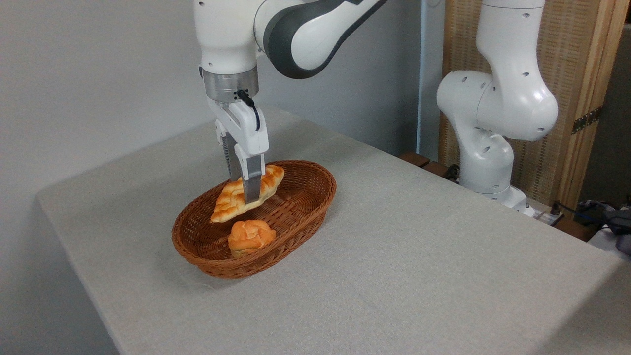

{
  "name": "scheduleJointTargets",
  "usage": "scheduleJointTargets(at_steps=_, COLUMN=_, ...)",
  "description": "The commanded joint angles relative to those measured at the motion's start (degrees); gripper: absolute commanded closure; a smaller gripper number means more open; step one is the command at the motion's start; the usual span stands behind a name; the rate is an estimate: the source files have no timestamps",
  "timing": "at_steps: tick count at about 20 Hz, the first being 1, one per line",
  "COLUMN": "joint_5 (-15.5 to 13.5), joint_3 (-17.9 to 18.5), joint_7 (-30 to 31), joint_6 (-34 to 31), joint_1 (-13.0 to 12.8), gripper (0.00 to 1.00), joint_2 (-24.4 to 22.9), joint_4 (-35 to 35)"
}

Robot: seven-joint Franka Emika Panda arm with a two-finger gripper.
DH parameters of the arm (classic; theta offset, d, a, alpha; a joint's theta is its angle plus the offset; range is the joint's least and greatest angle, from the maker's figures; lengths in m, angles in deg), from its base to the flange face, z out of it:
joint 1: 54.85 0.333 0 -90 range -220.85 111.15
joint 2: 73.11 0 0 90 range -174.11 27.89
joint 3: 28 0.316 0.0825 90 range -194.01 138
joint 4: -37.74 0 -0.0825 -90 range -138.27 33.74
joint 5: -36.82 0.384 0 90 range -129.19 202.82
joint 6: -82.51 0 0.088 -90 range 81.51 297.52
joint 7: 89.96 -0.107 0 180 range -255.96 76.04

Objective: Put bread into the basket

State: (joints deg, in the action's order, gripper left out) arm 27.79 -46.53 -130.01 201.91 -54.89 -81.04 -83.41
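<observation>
Camera view | gripper (245,195) clamped mid-length on golden braided loaf (231,201), balanced | hangs over reddish-brown oval wicker basket (315,207), 12 o'clock of small round orange bun (251,236) | release next

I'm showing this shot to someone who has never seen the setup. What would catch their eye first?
Probably the gripper, near the middle of the picture, shut on the long braided bread and holding it tilted over the wicker basket. Next, the small round bun lying in the basket's near end, just below the bread. The basket stands on a grey table, with the white arm's base at the right.
</observation>
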Motion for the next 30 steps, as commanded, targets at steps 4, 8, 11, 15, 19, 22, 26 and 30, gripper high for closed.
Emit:
scheduleJointTargets(at_steps=4, joint_5=-0.1, joint_3=-0.3, joint_7=0.9, joint_6=-1.2, joint_1=0.3, gripper=0.00, joint_2=-0.4, joint_4=0.3)
scheduleJointTargets(at_steps=8, joint_5=-0.1, joint_3=-0.2, joint_7=0.9, joint_6=-1.2, joint_1=0.3, gripper=0.00, joint_2=-0.5, joint_4=0.3)
scheduleJointTargets(at_steps=11, joint_5=-0.1, joint_3=0.0, joint_7=0.9, joint_6=-1.2, joint_1=0.4, gripper=0.00, joint_2=-0.5, joint_4=0.3)
scheduleJointTargets(at_steps=15, joint_5=-0.2, joint_3=0.4, joint_7=1.0, joint_6=-1.1, joint_1=0.4, gripper=0.00, joint_2=-0.6, joint_4=0.3)
scheduleJointTargets(at_steps=19, joint_5=-0.3, joint_3=1.0, joint_7=1.0, joint_6=-1.2, joint_1=1.0, gripper=0.00, joint_2=-1.1, joint_4=1.3)
scheduleJointTargets(at_steps=22, joint_5=-0.3, joint_3=3.4, joint_7=1.0, joint_6=-1.2, joint_1=0.9, gripper=0.00, joint_2=-1.4, joint_4=2.2)
scheduleJointTargets(at_steps=26, joint_5=-0.1, joint_3=5.4, joint_7=1.4, joint_6=-1.2, joint_1=1.0, gripper=0.00, joint_2=-2.4, joint_4=2.7)
scheduleJointTargets(at_steps=30, joint_5=0.0, joint_3=7.8, joint_7=1.4, joint_6=-2.1, joint_1=1.0, gripper=0.00, joint_2=-2.6, joint_4=4.1)
